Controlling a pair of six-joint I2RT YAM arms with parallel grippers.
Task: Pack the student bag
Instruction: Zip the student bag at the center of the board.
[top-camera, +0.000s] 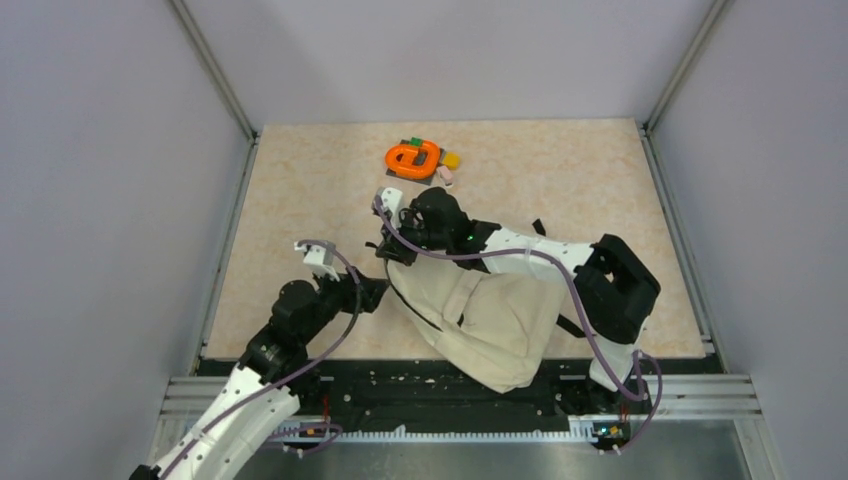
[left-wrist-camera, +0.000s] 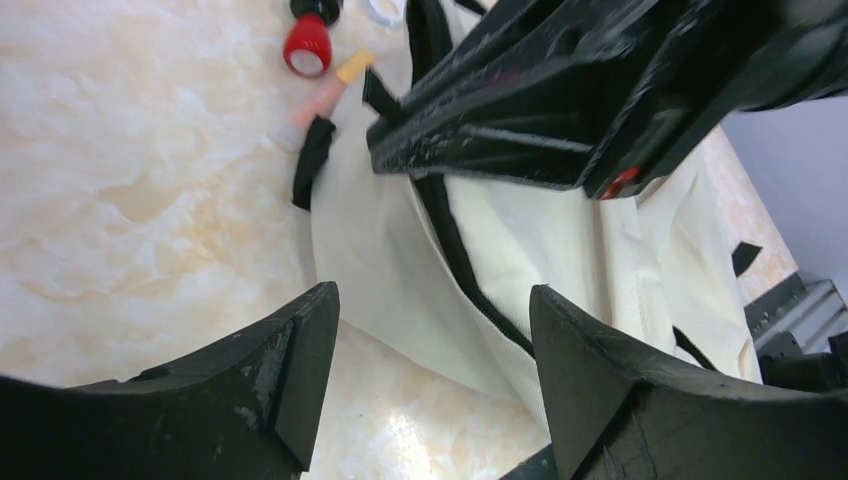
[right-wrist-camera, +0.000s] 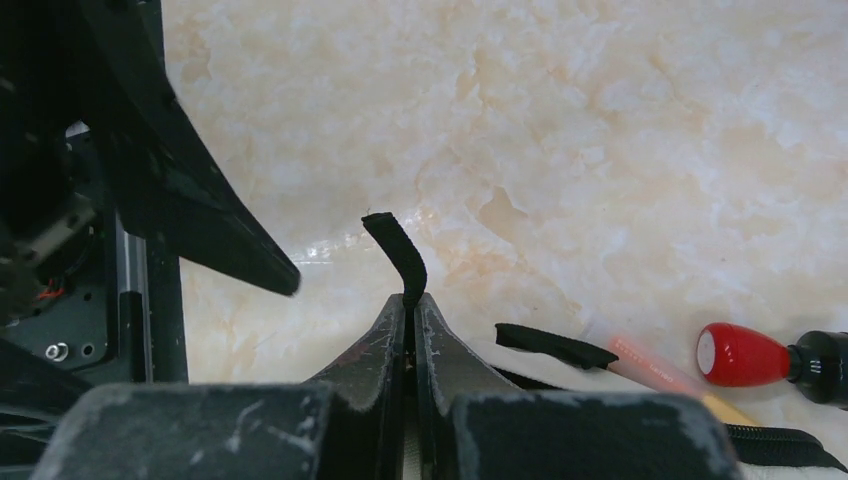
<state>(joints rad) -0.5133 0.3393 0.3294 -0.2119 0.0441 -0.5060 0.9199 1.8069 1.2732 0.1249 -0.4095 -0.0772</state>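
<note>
The cream student bag lies at the near middle of the table, its black zipper line showing in the left wrist view. My right gripper is at the bag's upper left corner, shut on a black zipper pull tab that sticks up between the fingers. My left gripper is open just left of the bag, its jaws straddling the bag's lower edge without touching it. A second black pull tab lies beside a pink pen and a red-capped item.
An orange tape holder with small green, yellow and pink items sits on a dark pad at the far middle. The pink pen and red cap lie by the bag's top. Metal rail runs along the near edge.
</note>
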